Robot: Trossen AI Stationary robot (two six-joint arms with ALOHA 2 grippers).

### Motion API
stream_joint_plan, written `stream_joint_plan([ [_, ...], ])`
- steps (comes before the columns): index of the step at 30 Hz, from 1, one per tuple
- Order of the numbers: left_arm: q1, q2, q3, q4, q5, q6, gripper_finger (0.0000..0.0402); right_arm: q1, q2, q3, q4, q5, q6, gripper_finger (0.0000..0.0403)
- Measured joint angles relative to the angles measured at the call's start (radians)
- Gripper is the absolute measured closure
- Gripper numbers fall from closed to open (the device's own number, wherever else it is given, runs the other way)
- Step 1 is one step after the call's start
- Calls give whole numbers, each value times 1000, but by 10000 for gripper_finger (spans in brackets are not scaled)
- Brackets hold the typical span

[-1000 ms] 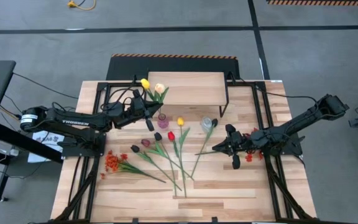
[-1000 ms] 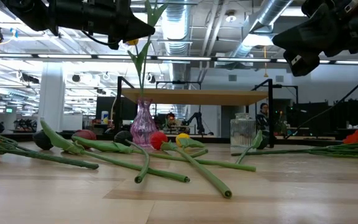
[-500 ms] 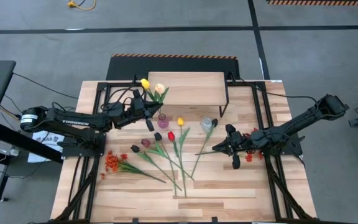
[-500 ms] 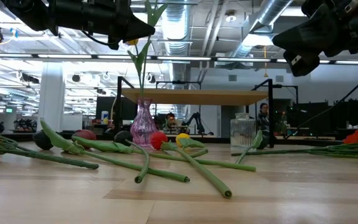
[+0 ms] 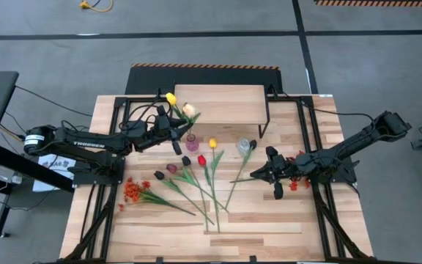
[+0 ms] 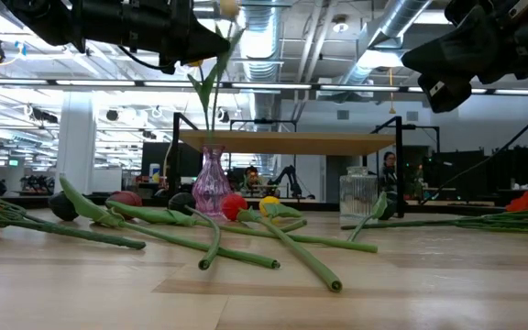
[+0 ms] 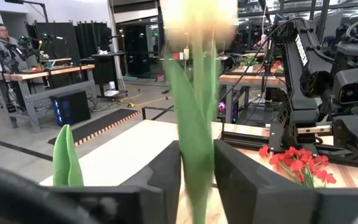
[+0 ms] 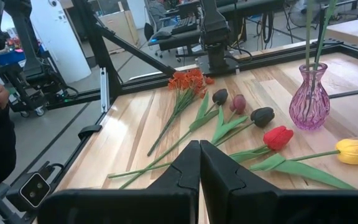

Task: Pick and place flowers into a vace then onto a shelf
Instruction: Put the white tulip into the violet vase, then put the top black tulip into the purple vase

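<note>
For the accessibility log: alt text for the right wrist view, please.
Shut right gripper hovers over a plank table strewn with tulips, a yellow one nearest. A pink vase holds two stems; an orange spray lies farther back.

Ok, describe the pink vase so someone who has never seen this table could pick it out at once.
Start at the shelf, the low wood-topped stand at the table's far edge. Just in front of its left end stands the pink vase, with flower stems rising from it. Unlike the clear glass jar to its right, it is tinted pink-purple, ribbed and narrow-necked.
</note>
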Motion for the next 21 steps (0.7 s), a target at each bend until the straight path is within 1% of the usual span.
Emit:
stream_joint_plan([
  [3, 0, 0, 0, -6, 0, 0, 297, 0, 0, 0, 0, 0, 0, 401],
  [7, 0, 0, 0, -16, 0, 0, 283, 0, 0, 0, 0, 0, 0, 401],
  [21, 0, -1, 0, -31, 0, 2, 280, 0, 0, 0, -1, 0, 0, 401],
])
